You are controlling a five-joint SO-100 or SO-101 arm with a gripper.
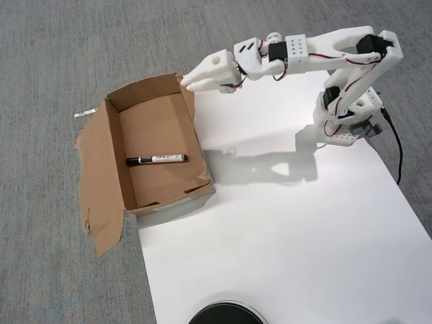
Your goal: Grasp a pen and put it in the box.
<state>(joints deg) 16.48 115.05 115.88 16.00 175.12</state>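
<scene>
The pen, white barrel with dark print and black ends, lies flat on the floor inside the brown cardboard box, about mid-box, pointing left-right. The box sits at the left edge of the white sheet, with a ragged flap splayed out on its left side. My white gripper hangs above the box's upper right corner, up and right of the pen. Its fingers are together and hold nothing.
A white sheet covers the table's right part, on grey carpet. The arm's base stands at the upper right with a black cable beside it. A black round object shows at the bottom edge.
</scene>
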